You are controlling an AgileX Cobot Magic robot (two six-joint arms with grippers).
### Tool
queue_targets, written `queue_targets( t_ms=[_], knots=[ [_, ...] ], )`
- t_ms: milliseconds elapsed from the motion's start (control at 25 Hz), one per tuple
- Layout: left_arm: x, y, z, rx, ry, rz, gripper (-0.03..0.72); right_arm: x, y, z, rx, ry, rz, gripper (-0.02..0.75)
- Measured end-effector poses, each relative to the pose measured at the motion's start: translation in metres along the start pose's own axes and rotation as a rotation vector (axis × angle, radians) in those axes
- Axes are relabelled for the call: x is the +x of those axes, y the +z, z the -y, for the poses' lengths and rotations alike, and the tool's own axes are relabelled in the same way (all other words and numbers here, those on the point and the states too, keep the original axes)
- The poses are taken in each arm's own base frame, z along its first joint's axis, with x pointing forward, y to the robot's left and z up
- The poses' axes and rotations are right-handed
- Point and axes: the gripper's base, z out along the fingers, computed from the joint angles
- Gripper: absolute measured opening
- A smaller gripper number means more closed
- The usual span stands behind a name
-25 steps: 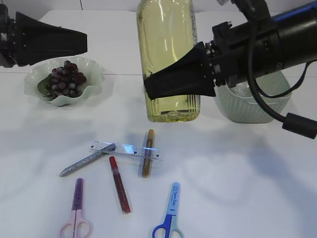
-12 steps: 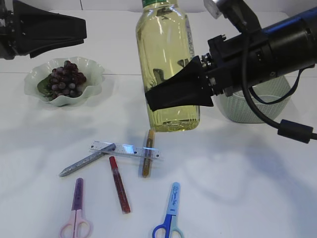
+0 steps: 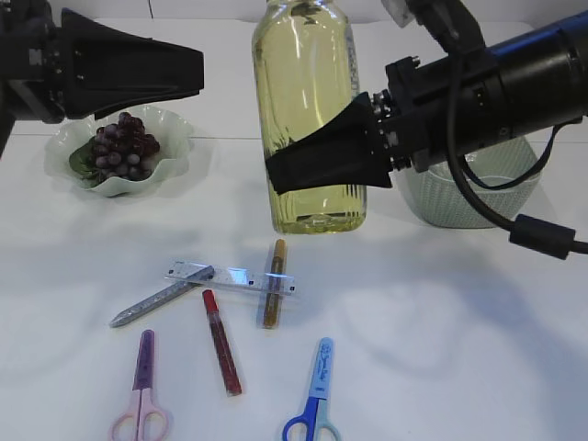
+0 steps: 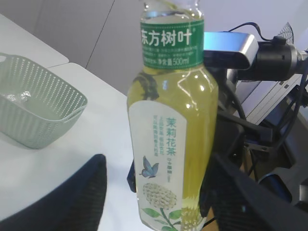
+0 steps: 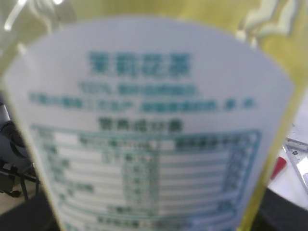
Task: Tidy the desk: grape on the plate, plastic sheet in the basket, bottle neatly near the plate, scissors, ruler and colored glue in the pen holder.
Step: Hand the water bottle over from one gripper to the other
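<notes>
My right gripper (image 3: 296,167) is shut on the bottle (image 3: 308,92) of yellow-green tea, gripping it low on the body and holding it upright above the table. The bottle's label fills the right wrist view (image 5: 154,120). My left gripper (image 3: 197,70) hangs open above the plate (image 3: 176,129), a short way left of the bottle. The grape (image 3: 119,145) lies on the plate. In the left wrist view the bottle (image 4: 168,144) stands ahead between my open fingers (image 4: 82,192). Ruler (image 3: 234,277), three glue tubes (image 3: 221,342) and two scissors (image 3: 315,395) lie in front. Plastic sheet is in the basket; pen holder is out of view.
The pale green basket (image 3: 469,197) stands at the back right behind my right arm, and it also shows in the left wrist view (image 4: 38,110). The ruler, glue tubes and scissors are scattered right below the hanging bottle. The table's far edge runs behind the plate.
My left gripper has moved right, towards the bottle. The bottle dipped and tilted half a second ago and now hangs a little higher and upright again.
</notes>
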Motion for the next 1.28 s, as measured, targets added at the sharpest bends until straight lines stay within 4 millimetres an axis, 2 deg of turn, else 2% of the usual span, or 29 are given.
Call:
queue_targets(
  t_ms=[320,600,920,1120,1280],
  knots=[
    [-0.001,0.0,-0.002,-0.022,-0.006,0.012,0.498,-0.001,0.0,0.0,-0.002,0.005,0.011,0.515],
    [-0.005,0.0,-0.001,-0.01,-0.027,0.06,0.618,-0.001,0.0,0.0,-0.002,0.006,0.014,0.515],
    [0.001,0.02,0.013,0.07,-0.034,0.03,0.627,-0.001,0.0,0.0,-0.001,0.006,0.014,0.515],
    [0.012,0.03,-0.006,0.067,-0.11,0.016,0.62,-0.001,0.0,0.0,-0.001,0.006,0.014,0.515],
    [0.019,0.04,-0.011,0.078,-0.139,-0.005,0.616,-0.001,0.0,0.0,-0.001,0.006,0.014,0.515]
  ],
)
